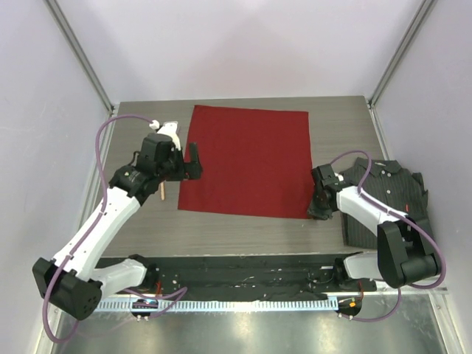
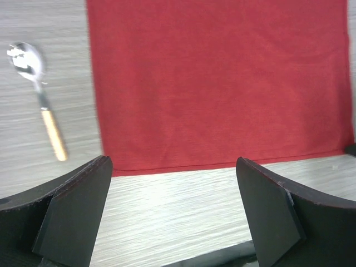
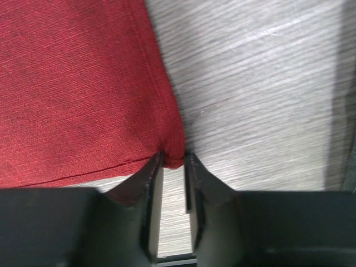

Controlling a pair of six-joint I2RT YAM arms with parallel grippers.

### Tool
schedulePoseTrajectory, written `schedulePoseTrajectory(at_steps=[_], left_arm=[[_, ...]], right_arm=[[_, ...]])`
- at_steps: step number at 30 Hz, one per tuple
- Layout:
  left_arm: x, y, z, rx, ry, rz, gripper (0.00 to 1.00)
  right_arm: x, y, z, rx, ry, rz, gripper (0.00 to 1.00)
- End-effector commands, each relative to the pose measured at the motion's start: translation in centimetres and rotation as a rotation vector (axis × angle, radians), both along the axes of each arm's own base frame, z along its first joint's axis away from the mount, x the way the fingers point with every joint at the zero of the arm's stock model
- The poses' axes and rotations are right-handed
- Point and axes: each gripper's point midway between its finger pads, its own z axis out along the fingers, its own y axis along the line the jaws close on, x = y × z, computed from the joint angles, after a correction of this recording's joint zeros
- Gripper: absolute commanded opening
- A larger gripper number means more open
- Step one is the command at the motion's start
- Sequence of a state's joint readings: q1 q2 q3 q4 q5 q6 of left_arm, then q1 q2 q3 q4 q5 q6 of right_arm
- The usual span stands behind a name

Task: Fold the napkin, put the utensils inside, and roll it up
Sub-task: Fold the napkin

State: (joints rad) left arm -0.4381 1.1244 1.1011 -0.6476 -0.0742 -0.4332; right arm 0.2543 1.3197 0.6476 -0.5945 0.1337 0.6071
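Note:
The red napkin lies flat and unfolded on the wooden table. My left gripper hovers wide open just off its left edge; the left wrist view shows bare table between my gripper's jaws and the napkin beyond them. One of the utensils, a spoon with a tan wooden handle, lies left of the napkin; only its handle shows from above. My right gripper sits at the napkin's near right corner. Its narrow jaws pinch the puckered corner of the cloth.
A dark pinstriped shirt lies folded at the right side of the table, under my right arm. Grey walls close off the far and side edges of the table. A black strip with the arm bases runs along the near edge.

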Motion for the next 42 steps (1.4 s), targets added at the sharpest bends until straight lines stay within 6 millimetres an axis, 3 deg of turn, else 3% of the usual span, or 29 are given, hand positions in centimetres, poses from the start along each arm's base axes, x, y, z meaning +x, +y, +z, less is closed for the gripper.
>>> schedulePoseTrajectory(at_steps=[1, 7, 12, 18, 25, 35, 42], left_arm=[[-0.6, 2.3, 0.0, 0.129, -0.037, -0.003, 1.00], [-0.5, 3.0, -0.4, 0.148, -0.059, 0.027, 1.00], [-0.7, 3.2, -1.1, 0.153, -0.047, 0.037, 1.00], [-0.9, 3.2, -0.6, 0.136, -0.064, 0.043, 1.00], [-1.2, 3.1, -0.2, 0.115, -0.076, 0.037, 1.00], [-1.9, 2.4, 0.9, 0.057, -0.110, 0.010, 1.00], [-2.2, 2.1, 0.9, 0.037, -0.111, -0.004, 1.00]], right_arm=[[-0.1, -0.3, -0.8, -0.023, 0.016, -0.025, 0.20], [0.7, -0.5, 1.4, -0.029, -0.038, -0.025, 0.01], [0.0, -0.9, 4.1, -0.030, -0.087, -0.042, 0.01], [-0.9, -0.9, 6.1, -0.009, -0.079, -0.071, 0.01], [-1.4, -1.3, 10.5, -0.013, -0.119, -0.093, 0.01], [-4.4, -3.7, 13.2, -0.098, -0.107, -0.161, 0.01], [-5.0, -3.7, 14.3, -0.070, -0.142, -0.177, 0.01]])
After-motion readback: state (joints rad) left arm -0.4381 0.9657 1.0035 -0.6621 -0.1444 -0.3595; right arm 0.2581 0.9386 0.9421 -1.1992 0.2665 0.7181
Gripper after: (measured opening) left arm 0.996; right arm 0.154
